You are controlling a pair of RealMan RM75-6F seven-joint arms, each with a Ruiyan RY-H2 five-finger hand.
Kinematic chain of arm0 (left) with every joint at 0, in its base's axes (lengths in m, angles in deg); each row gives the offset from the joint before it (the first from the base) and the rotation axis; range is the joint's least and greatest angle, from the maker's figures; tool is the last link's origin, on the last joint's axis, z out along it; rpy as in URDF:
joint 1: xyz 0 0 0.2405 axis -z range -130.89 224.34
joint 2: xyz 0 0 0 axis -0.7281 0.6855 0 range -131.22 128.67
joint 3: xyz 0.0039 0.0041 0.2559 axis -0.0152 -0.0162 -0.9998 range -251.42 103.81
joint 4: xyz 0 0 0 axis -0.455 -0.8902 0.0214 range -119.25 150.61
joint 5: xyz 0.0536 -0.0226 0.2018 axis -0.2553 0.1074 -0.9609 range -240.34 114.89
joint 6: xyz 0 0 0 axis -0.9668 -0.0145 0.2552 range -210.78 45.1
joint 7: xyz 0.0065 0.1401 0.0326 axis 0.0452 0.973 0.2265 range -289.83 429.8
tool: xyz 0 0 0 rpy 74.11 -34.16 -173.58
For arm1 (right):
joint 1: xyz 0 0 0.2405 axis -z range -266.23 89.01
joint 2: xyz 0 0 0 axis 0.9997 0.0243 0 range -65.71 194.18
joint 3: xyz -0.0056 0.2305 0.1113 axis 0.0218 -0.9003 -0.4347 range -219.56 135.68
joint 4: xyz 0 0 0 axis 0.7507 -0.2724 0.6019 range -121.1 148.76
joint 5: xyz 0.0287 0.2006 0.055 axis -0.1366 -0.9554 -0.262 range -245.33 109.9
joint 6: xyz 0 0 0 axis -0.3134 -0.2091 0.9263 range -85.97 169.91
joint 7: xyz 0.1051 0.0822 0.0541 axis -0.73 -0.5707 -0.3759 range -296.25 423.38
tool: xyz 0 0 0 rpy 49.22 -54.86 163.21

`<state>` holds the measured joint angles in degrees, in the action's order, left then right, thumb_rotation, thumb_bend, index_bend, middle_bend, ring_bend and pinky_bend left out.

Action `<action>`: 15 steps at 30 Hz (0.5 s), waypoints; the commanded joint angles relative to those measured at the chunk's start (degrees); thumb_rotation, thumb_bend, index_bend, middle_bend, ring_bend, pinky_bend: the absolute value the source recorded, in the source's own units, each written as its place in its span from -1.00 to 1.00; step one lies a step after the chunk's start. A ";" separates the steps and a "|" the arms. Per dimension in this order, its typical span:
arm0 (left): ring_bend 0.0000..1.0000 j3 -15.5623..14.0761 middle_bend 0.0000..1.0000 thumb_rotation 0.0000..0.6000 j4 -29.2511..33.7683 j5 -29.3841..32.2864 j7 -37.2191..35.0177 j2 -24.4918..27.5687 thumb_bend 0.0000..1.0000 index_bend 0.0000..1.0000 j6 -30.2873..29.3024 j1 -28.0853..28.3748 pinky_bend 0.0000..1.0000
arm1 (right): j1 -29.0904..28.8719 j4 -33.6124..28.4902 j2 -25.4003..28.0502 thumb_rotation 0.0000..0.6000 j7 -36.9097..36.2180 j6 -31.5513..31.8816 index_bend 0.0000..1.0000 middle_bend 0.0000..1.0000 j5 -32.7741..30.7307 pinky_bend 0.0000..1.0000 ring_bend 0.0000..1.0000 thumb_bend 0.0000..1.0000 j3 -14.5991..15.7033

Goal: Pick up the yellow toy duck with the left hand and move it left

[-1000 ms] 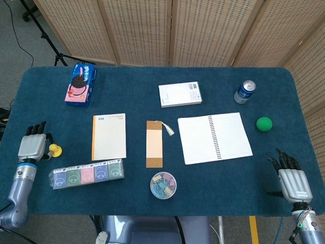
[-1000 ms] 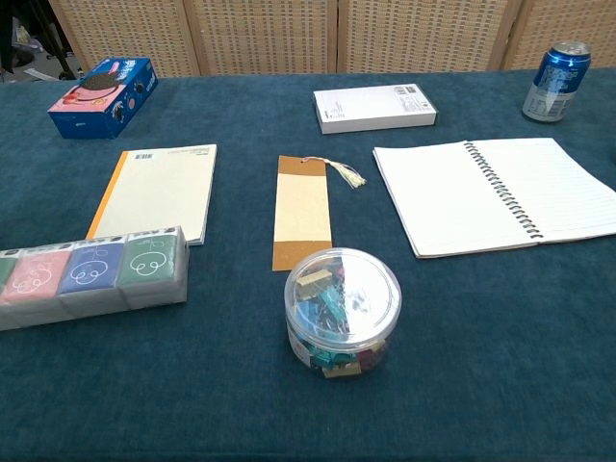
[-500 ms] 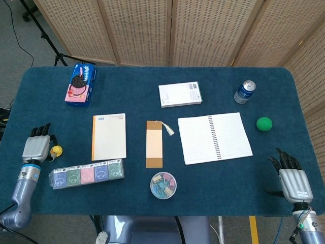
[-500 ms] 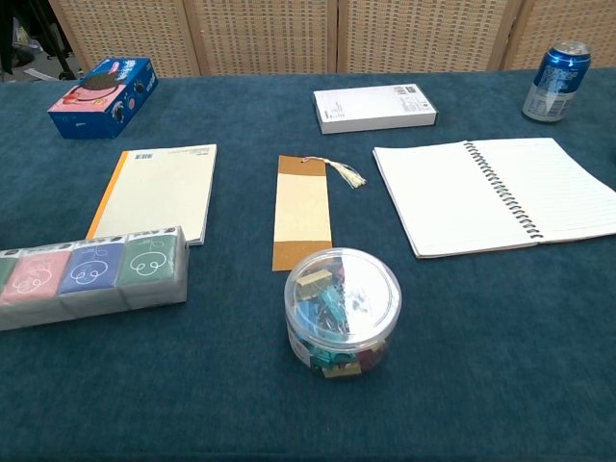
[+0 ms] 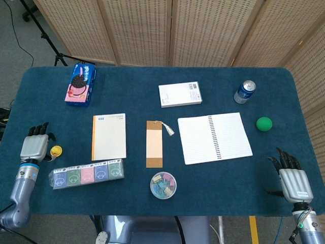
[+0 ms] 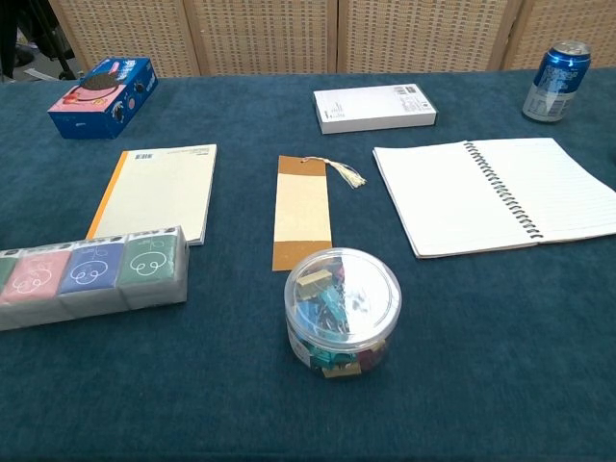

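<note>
1. Left hand [image 5: 34,146] sits at the tabletop's [image 5: 132,96] left edge, head view only; back of the hand faces up, fingers straight and a little apart, pointing away from the robot; it holds nothing I can see.
2. Yellow toy duck [image 5: 56,150] lies on the tabletop just beside that hand, on its right side, near the thumb; touching or a hair apart, cannot tell; small and blurry, only a yellow blob.
3. Row of coloured packs [image 5: 87,173] lies just right of and nearer the robot than the left hand; chest view shows it wrapped in clear film [image 6: 91,274].
4. Notepad with orange spine [image 5: 109,136] lies right of the duck, well apart; blue cookie box [image 5: 80,90] sits far ahead of the left hand.
5. Right hand [image 5: 293,180] hovers at the near right corner, back up, dark fingers spread, empty.
6. Ahead of the right hand: green ball [image 5: 264,123], blue can [image 5: 245,91] farther on; open spiral notebook [image 5: 214,138] to its left.
7. Mid-tabletop: tan bookmark with tassel [image 5: 155,143], white box [image 5: 180,94], clear tub of clips [image 5: 163,185].
</note>
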<state>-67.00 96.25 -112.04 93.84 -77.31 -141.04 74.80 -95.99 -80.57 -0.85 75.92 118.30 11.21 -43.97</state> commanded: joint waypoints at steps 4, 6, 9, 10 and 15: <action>-1.00 1.69 -1.00 1.00 1.51 -0.48 -2.54 1.03 -0.74 -0.30 -1.14 -0.21 -1.00 | 0.03 0.05 0.06 1.00 -0.20 0.06 -0.66 -1.00 0.10 -0.82 -1.00 -1.00 -0.01; -1.00 3.67 -1.00 1.00 4.34 -2.43 -6.36 2.73 -0.74 -0.36 -4.05 -1.15 -1.00 | 0.02 0.06 0.07 1.00 -0.22 0.03 -0.65 -1.00 0.15 -0.82 -1.00 -1.00 0.00; -1.00 4.48 -1.00 1.00 8.50 -6.60 -12.13 4.94 -0.74 -0.54 -8.24 -3.71 -1.00 | -0.08 0.03 -0.01 1.00 -0.09 -0.02 -0.65 -1.00 0.28 -0.82 -1.00 -1.00 -0.02; -1.00 4.33 -1.00 1.00 9.41 -8.00 -13.69 5.37 -0.74 -0.60 -9.49 -4.61 -1.00 | -0.09 0.04 -0.07 1.00 -0.07 0.03 -0.66 -1.00 0.34 -0.82 -1.00 -1.00 -0.03; -1.00 2.00 -1.00 1.00 10.80 -14.87 -20.36 5.32 -0.78 -1.00 -14.86 -8.98 -1.00 | -0.01 0.19 -0.29 1.00 -0.32 0.52 -0.66 -1.00 0.92 -0.82 -1.00 -1.00 -0.03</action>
<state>-64.03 105.78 -123.76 76.51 -72.51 -153.08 68.27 -96.02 -80.41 -1.11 75.63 118.78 12.09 -44.00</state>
